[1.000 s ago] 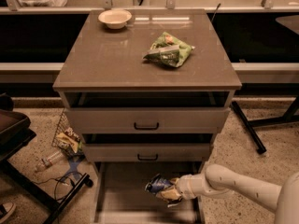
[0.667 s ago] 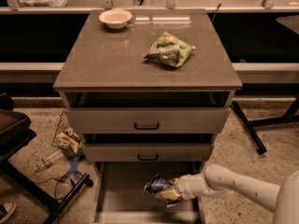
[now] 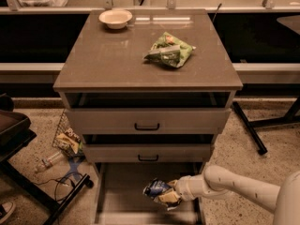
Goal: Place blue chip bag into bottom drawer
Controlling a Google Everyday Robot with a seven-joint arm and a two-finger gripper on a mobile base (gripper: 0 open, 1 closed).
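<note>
Little has moved since a second ago — our gripper (image 3: pixel 168 197) is letting go of the blue chip bag (image 3: pixel 155 188) over the open bottom drawer (image 3: pixel 124 193), right of centre — a green bag (image 3: pixel 169 51) lies on the counter (image 3: pixel 108 60).

A cream bowl (image 3: pixel 116 18) sits near the back left corner of the cabinet top (image 3: pixel 93 64). A green snack bag (image 3: pixel 168 50) lies right of the middle, well apart from the bowl. Below, two grey drawer fronts with black handles (image 3: pixel 146 126) stand slightly open. On the floor at the left are a wire basket (image 3: pixel 65 137) of wrappers, a clear bottle (image 3: pixel 47 162) and dark cables (image 3: pixel 61 186). The gripper (image 3: pixel 165 196) is low at the cabinet's front, below the second handle.
</note>
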